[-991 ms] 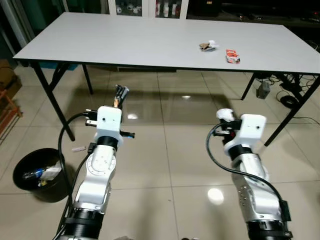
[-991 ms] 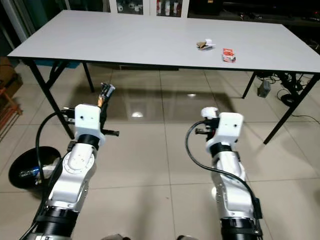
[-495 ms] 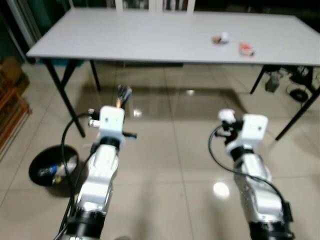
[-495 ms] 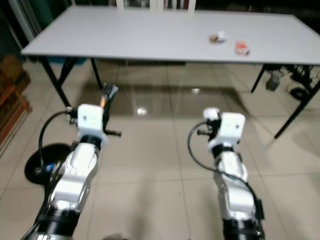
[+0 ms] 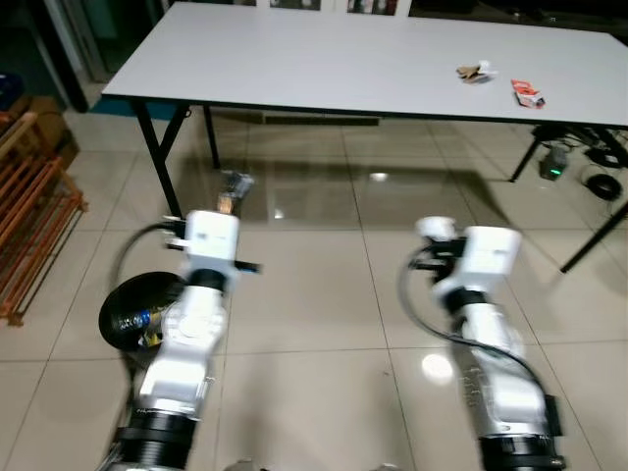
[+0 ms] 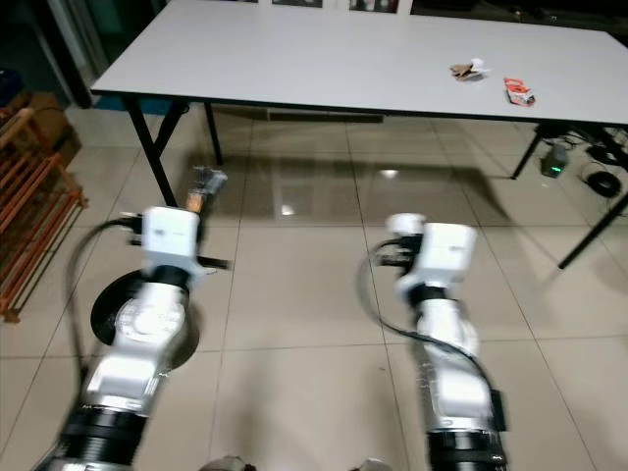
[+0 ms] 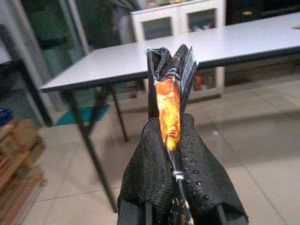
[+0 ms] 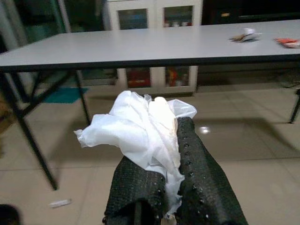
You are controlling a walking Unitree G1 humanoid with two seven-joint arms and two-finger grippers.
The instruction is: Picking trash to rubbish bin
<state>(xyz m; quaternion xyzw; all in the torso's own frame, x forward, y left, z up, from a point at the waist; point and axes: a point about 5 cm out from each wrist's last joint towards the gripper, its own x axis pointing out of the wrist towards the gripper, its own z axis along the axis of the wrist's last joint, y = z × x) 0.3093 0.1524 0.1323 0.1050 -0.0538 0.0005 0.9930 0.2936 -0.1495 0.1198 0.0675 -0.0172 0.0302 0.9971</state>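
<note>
Lower left of the head views: black rubbish bin [image 5: 132, 309] on the tiled floor, part hidden behind the left arm.

Left gripper [image 7: 169, 101] clamped on an orange-and-black wrapper [image 7: 168, 112], held upright and clear of the body, likely so it can drop cleanly once over the bin. Right gripper [image 8: 171, 140] pinches a crumpled white tissue [image 8: 136, 129], carried mid-frame. Two more scraps [image 5: 476, 72] and [image 5: 528, 93] lie on the grey table [image 5: 324, 59], upper right, well apart from the bin. Both loads not yet binned.
</note>
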